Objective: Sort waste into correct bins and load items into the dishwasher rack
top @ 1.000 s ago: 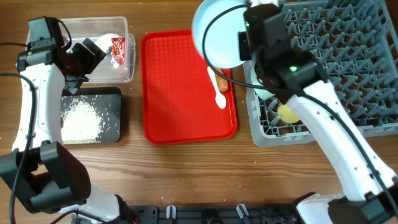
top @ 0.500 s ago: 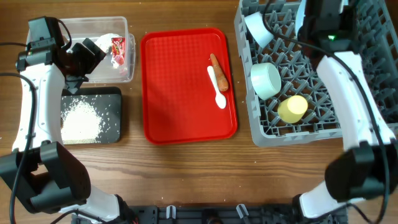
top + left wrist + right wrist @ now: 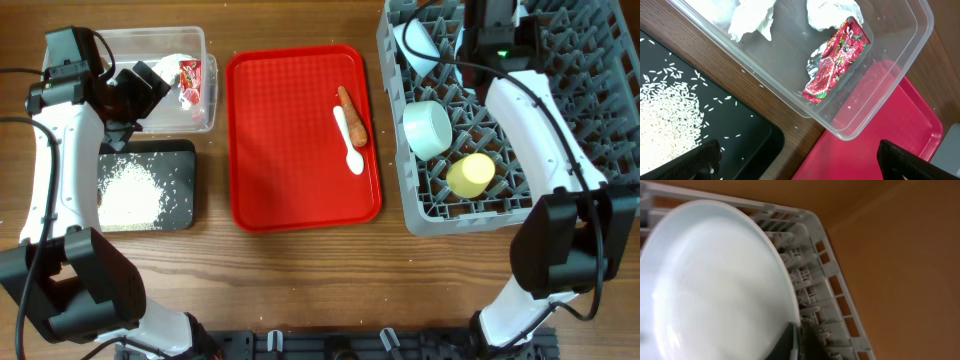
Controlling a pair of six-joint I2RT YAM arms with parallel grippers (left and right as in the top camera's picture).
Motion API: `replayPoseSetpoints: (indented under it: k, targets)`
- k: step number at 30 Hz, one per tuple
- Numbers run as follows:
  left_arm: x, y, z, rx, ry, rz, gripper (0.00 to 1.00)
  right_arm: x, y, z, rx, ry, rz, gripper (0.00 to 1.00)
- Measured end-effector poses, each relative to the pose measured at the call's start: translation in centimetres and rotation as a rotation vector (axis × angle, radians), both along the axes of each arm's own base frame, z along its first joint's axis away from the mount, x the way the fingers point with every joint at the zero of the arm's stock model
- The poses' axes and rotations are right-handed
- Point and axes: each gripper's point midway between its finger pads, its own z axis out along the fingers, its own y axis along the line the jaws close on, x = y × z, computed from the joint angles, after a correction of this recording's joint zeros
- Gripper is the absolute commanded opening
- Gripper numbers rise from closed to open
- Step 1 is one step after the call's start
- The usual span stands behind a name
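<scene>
My right gripper (image 3: 796, 340) is shut on the rim of the pale blue plate (image 3: 715, 280) and holds it on edge over the far side of the grey dishwasher rack (image 3: 810, 287). In the overhead view this gripper (image 3: 487, 15) is at the rack's (image 3: 600, 110) far edge. The rack holds a pale bowl (image 3: 415, 45), a mint-green bowl (image 3: 428, 128) and a yellow cup (image 3: 470, 173). A carrot (image 3: 352, 115) and a white spoon (image 3: 348, 140) lie on the red tray (image 3: 290, 140). My left gripper (image 3: 807, 167) is open and empty over the tub's corner.
The clear tub (image 3: 880, 90) holds crumpled white paper (image 3: 752, 17) and a red-and-white wrapper (image 3: 835, 57). The black tray (image 3: 180, 160) in front of it holds white rice grains (image 3: 130, 190). My left arm (image 3: 60, 110) stands along the table's left side.
My right arm has carried the plate from above the red tray's right side to the far side of the rack. The left arm has not moved.
</scene>
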Motion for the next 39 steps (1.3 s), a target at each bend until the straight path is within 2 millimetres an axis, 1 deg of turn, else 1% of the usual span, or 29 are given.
replayPoseSetpoints:
  k: [1,3,5,7,8,9,10,11,12,14,15,16,17,19,20,23,24,25,26,27,28,29,31,32,33,34,35,36,39]
  targets:
    - [0.0,0.0,0.0,0.0,0.0,0.0,1.0,0.0,0.7,-0.1,-0.001,0.007,0.014,0.8]
    - [0.0,0.0,0.0,0.0,0.0,0.0,1.0,-0.2,0.8,1.2,-0.016,-0.019,0.001,0.85]
    - [0.0,0.0,0.0,0.0,0.0,0.0,1.0,-0.6,0.7,1.4,-0.01,-0.021,-0.009,0.85]
    - [0.0,0.0,0.0,0.0,0.0,0.0,1.0,-1.5,1.2,1.3,0.027,0.012,0.018,0.86]
    - [0.0,0.0,0.0,0.0,0.0,0.0,1.0,-2.3,2.3,1.3,0.086,0.034,0.069,0.89]
    - [0.0,0.0,0.0,0.0,0.0,0.0,1.0,-3.3,3.4,3.0,0.137,0.01,0.115,0.89]
    - [0.0,0.0,0.0,0.0,0.0,0.0,1.0,-4.6,5.4,3.9,0.241,0.013,0.196,0.92]
    - [0.0,0.0,0.0,0.0,0.0,0.0,1.0,-5.6,7.7,5.5,0.351,-0.019,0.291,0.94]
    - [0.0,0.0,0.0,0.0,0.0,0.0,1.0,-7.1,10.7,6.8,0.497,-0.018,0.42,0.94]
    - [0.0,0.0,0.0,0.0,0.0,0.0,1.0,-8.8,14.5,7.0,0.67,0.03,0.571,0.94]
    - [0.0,0.0,0.0,0.0,-0.001,0.0,1.0,-9.7,16.1,6.1,0.749,0.09,0.621,0.94]
    - [0.3,0.1,0.1,0.003,-0.012,0.0,1.0,-10.0,16.7,5.8,0.783,0.109,0.644,0.94]
    - [0.4,0.1,0.2,0.004,-0.02,-0.001,1.0,-10.2,17.2,5.7,0.814,0.121,0.655,0.94]
    - [0.3,0.0,0.2,0.0,-0.015,-0.002,1.0,-10.4,16.9,5.6,0.851,0.124,0.634,0.95]
    - [0.1,-0.1,0.1,-0.007,-0.006,-0.004,0.96,-10.4,16.5,5.5,0.862,0.123,0.62,0.96]
    - [0.1,-2.1,0.2,-0.087,-0.012,-0.055,0.9,-10.1,12.1,5.9,0.889,0.068,0.497,0.97]
    - [0.3,-3.2,0.3,-0.1,-0.018,-0.088,0.9,-10.2,11.1,6.0,0.894,0.055,0.47,0.97]
    - [0.6,-5.0,0.4,-0.101,-0.023,-0.134,0.9,-10.3,10.2,6.0,0.902,0.048,0.443,0.97]
    - [1.2,-9.4,0.6,-0.094,-0.041,-0.24,0.9,-10.5,8.5,5.9,0.913,0.037,0.389,0.97]
    - [1.2,-13.6,0.7,-0.086,-0.05,-0.338,0.91,-10.6,7.7,5.8,0.916,0.031,0.364,0.98]
    - [0.9,-18.5,0.7,-0.066,-0.064,-0.437,0.91,-10.7,6.7,5.7,0.924,0.026,0.33,0.98]
    - [0.3,-22.6,0.6,-0.054,-0.078,-0.511,0.91,-10.8,6.0,5.6,0.93,0.021,0.305,0.98]
    - [-0.3,-28.7,-0.1,-0.037,-0.111,-0.579,0.91,-11.4,5.1,5.1,0.945,0.032,0.263,0.98]
    - [-1.0,-30.3,-1.1,-0.036,-0.086,-0.6,0.92,-11.5,5.0,5.0,0.948,0.036,0.254,0.98]
    - [-1.2,-32.5,-3.0,-0.032,-0.028,-0.619,0.93,-11.6,5.0,4.9,0.951,0.041,0.251,0.98]
    - [-1.2,-32.7,-4.2,-0.021,0.033,-0.618,0.94,-11.8,5.1,4.8,0.953,0.049,0.246,0.98]
    - [-0.4,-33.2,-4.8,-0.014,0.063,-0.618,0.93,-12.0,5.1,4.6,0.957,0.057,0.239,0.98]
    - [1.3,-34.1,-5.1,-0.009,0.067,-0.628,0.93,-12.1,5.1,4.6,0.958,0.061,0.237,0.98]
    - [3.7,-35.3,-5.9,0.008,0.051,-0.657,0.88,-12.5,5.1,4.2,0.964,0.081,0.227,0.98]
